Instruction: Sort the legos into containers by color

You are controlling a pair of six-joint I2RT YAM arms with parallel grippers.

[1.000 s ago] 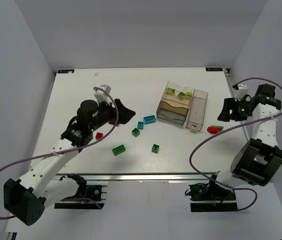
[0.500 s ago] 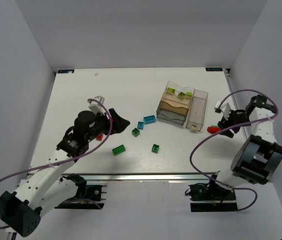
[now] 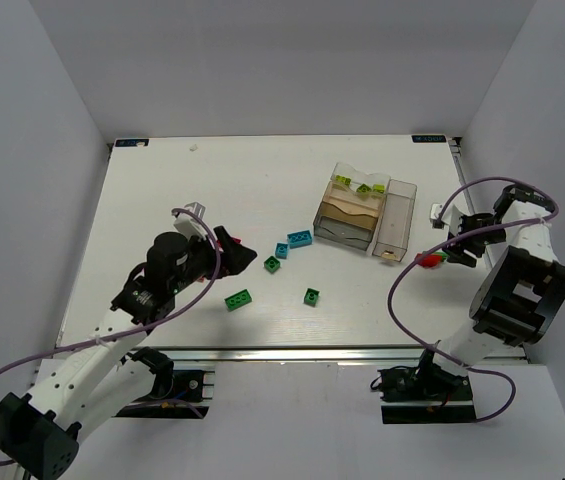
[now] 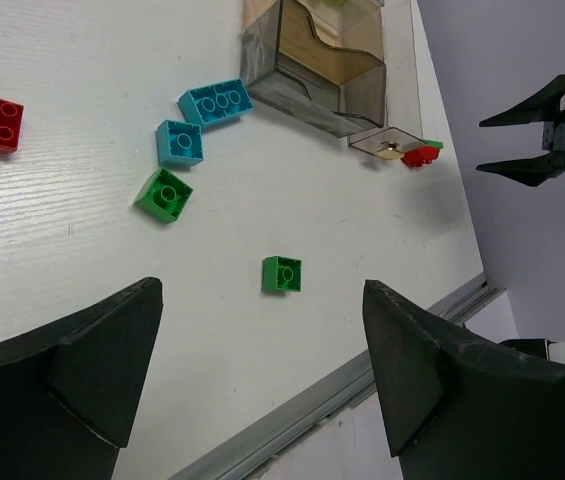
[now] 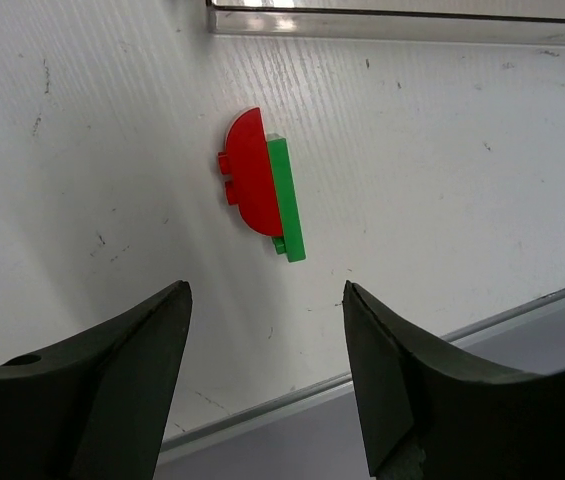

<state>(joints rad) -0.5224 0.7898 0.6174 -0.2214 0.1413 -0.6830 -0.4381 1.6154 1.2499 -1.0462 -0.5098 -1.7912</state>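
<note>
Left pincer [image 4: 260,300] spread wide and right pincer [image 5: 264,298] part open, each pointed down at a slant.

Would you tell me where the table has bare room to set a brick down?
Bare: the far-left table from the far edge down to the left gripper, and the strip beyond the containers. Crowded: bricks between left gripper and containers; red-green piece beside right gripper.
</note>
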